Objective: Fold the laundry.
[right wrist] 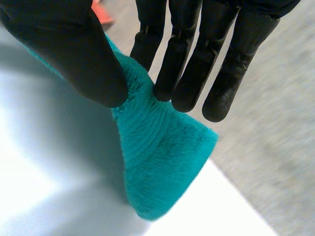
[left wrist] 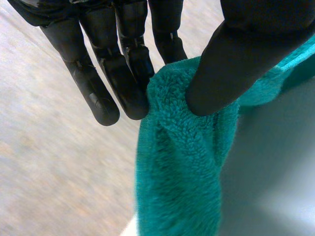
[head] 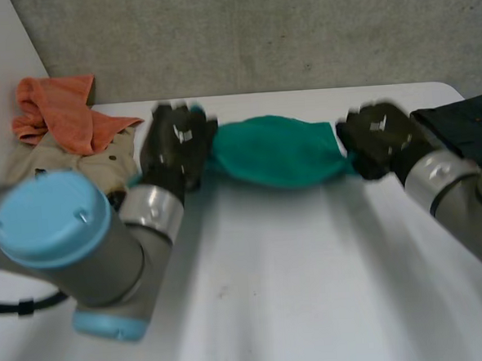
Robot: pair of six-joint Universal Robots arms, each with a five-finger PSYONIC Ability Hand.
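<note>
The head camera sits behind and between the arms (head: 73, 240), looking down across the white surface (head: 314, 307) toward a grey wall (head: 256, 32). Each wrist camera looks along its own palm, very near the fingers (left wrist: 93, 83): left hand (left wrist: 123, 59), right hand (right wrist: 197, 59). All three views share the teal towel (head: 276, 150).
</note>
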